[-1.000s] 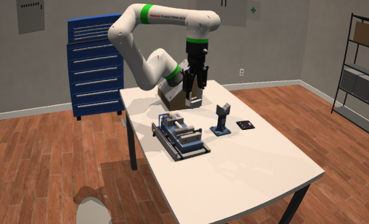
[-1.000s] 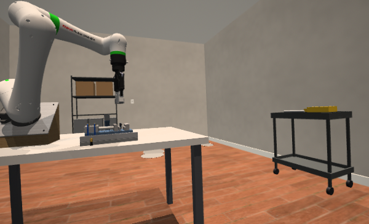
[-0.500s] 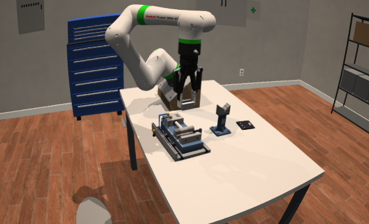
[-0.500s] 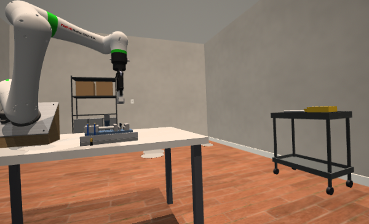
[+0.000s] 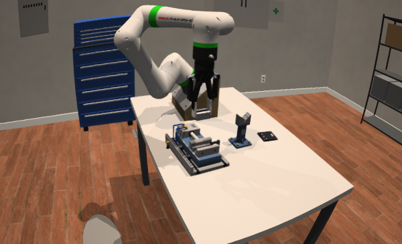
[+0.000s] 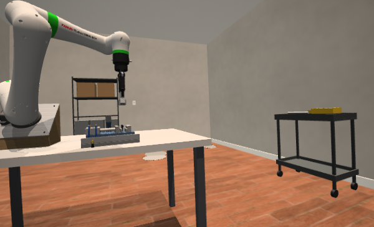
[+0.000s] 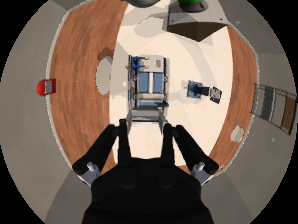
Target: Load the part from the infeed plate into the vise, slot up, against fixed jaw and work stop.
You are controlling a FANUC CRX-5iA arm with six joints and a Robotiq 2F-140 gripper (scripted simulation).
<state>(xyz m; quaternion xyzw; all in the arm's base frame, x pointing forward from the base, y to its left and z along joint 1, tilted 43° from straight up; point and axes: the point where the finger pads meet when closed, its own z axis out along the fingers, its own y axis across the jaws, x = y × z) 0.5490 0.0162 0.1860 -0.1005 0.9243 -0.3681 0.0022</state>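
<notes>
My gripper [image 5: 202,107] [image 6: 122,96] [image 7: 145,116] points straight down and is shut on the part [image 5: 202,114] [image 6: 122,103] [image 7: 143,117], a small grey block. It holds the part in the air, well above the table [image 5: 268,183], over the vise. The blue and grey vise [image 5: 197,149] [image 6: 109,135] [image 7: 148,83] stands open near the table's left edge, with nothing between its jaws. The blue V-block [image 5: 242,131] [image 7: 196,90] stands to the right of the vise. The dark infeed plate [image 5: 267,136] [image 7: 214,94] lies bare beyond it.
The arm's brown wedge-shaped pedestal [image 5: 181,109] [image 6: 47,130] stands at the back of the table. A blue drawer cabinet [image 5: 100,72] is behind the table on the left, a black shelf [image 5: 385,76] on the right, and a wheeled cart [image 6: 315,142] off to the side.
</notes>
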